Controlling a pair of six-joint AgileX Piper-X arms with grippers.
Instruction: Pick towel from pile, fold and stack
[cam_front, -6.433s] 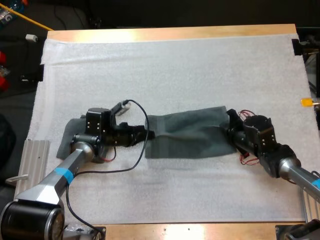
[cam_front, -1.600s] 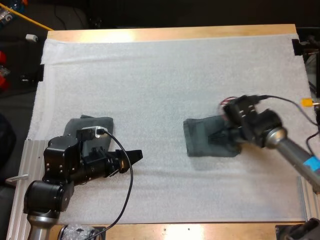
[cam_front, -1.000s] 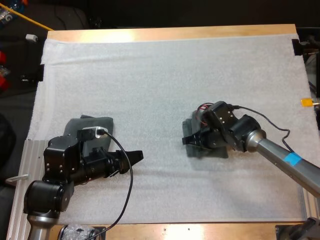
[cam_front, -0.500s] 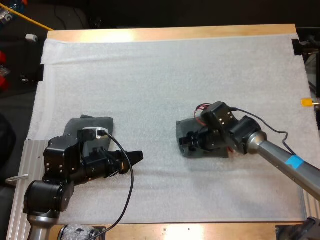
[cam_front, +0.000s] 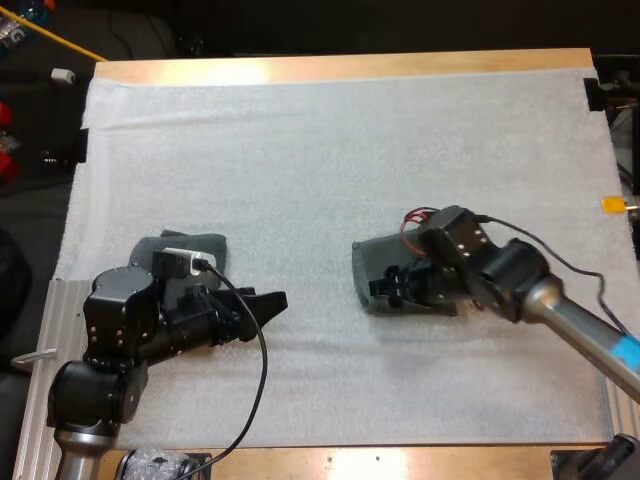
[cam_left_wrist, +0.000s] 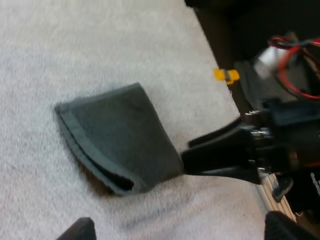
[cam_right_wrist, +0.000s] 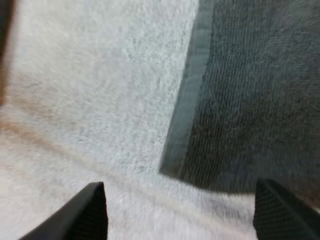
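A dark grey-green towel (cam_front: 375, 268), folded into a small thick rectangle, lies flat on the white mat right of centre. My right gripper (cam_front: 388, 287) hovers low at its near edge, fingers apart and clear of the cloth. In the right wrist view the towel's hemmed corner (cam_right_wrist: 192, 100) lies just beyond my right gripper (cam_right_wrist: 185, 215). My left gripper (cam_front: 272, 300) is open over bare mat, pointing at the folded towel (cam_left_wrist: 117, 135); its tips (cam_left_wrist: 80, 231) stand wide apart. A second towel (cam_front: 185, 245) lies partly hidden under my left arm.
The white mat (cam_front: 330, 150) covers most of the wooden table, with broad bare room at the back and centre. A ridged metal rail (cam_front: 60, 300) runs along the table's left edge, beside my left arm.
My right gripper has opened and let go of the folded towel, then risen slightly. The towel stays flat. My left arm has shifted and risen well up.
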